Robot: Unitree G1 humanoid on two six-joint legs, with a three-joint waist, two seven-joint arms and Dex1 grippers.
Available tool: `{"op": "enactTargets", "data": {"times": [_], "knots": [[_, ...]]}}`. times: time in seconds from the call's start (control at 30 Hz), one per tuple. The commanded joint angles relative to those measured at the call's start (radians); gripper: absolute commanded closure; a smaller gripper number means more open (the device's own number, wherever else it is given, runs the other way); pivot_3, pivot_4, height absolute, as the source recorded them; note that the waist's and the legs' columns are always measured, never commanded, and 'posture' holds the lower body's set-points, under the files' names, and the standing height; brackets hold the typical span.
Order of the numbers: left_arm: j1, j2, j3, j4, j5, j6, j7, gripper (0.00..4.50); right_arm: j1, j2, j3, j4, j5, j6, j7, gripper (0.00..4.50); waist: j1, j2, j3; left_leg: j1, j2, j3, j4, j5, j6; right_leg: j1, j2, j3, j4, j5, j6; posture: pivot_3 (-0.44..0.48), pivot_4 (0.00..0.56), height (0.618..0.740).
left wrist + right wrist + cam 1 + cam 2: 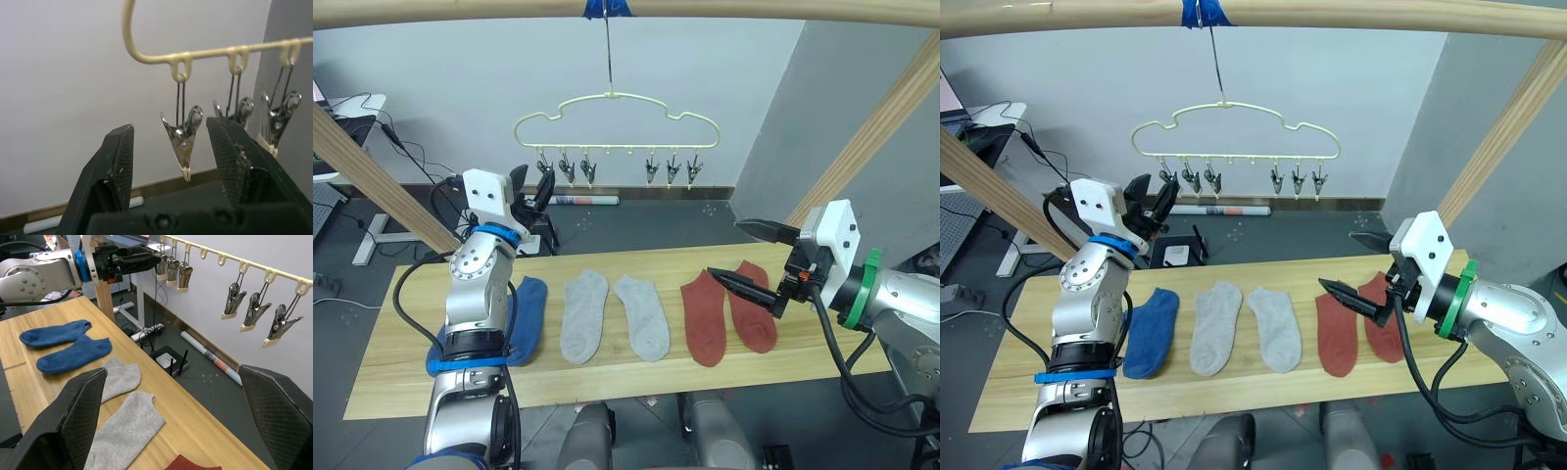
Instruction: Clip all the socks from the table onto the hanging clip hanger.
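Six socks (583, 315) are lying untouched on the table (607, 377): two blue, two grey, two red; six clips are hanging empty on the clip hanger (617, 122). Left gripper (171, 147) is sitting part open around the end clip, right gripper (744, 255) wide, empty, over the red pair. Risk: nudging that free-hanging clip will likely swing the whole hanger
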State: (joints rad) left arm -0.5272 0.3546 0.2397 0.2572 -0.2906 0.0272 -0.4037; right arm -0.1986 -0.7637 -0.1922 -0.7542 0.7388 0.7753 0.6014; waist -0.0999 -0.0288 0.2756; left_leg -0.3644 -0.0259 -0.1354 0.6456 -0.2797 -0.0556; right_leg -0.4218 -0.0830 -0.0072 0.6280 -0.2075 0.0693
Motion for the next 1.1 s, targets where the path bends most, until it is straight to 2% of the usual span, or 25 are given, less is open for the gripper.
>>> {"op": "enactTargets", "data": {"times": [0.03,0.53,1.03,1.1], "knots": [[-0.012,-0.005,-0.006,-0.023,0.019,-0.029,0.021,1.92,-0.013,0.002,-0.006,-0.029,0.024,-0.009,-0.007,0.0,0.0,-0.001,0.002,0.0,0.0,0.0,0.0,0.0,0.0,0.0,0.0,0.0,0.0,0.0,0.0,-0.266,0.297,0.74],[-0.091,-0.039,0.004,0.064,0.039,-0.119,0.091,1.92,-0.054,0.001,0.0,-0.013,0.062,0.002,-0.021,0.0,0.0,-0.003,0.012,-0.001,0.0,0.0,0.0,0.0,0.0,-0.001,0.0,0.0,0.0,0.0,0.001,-0.264,0.303,0.74],[-0.111,-0.053,-0.011,0.084,0.038,-0.112,0.095,1.92,-0.082,-0.002,0.011,0.003,0.073,0.007,-0.024,0.0,-0.001,-0.003,0.013,-0.001,0.0,0.0,0.0,0.0,0.0,-0.001,0.0,0.0,0.0,0.0,0.001,-0.267,0.302,0.74],[-0.115,-0.051,-0.013,0.09,0.045,-0.116,0.099,2.3,-0.083,-0.002,0.011,0.004,0.072,0.007,-0.025,0.0,-0.001,-0.003,0.013,-0.001,0.0,0.0,0.0,0.0,0.0,-0.001,0.0,0.0,0.0,0.0,0.001,-0.267,0.302,0.74]]}}
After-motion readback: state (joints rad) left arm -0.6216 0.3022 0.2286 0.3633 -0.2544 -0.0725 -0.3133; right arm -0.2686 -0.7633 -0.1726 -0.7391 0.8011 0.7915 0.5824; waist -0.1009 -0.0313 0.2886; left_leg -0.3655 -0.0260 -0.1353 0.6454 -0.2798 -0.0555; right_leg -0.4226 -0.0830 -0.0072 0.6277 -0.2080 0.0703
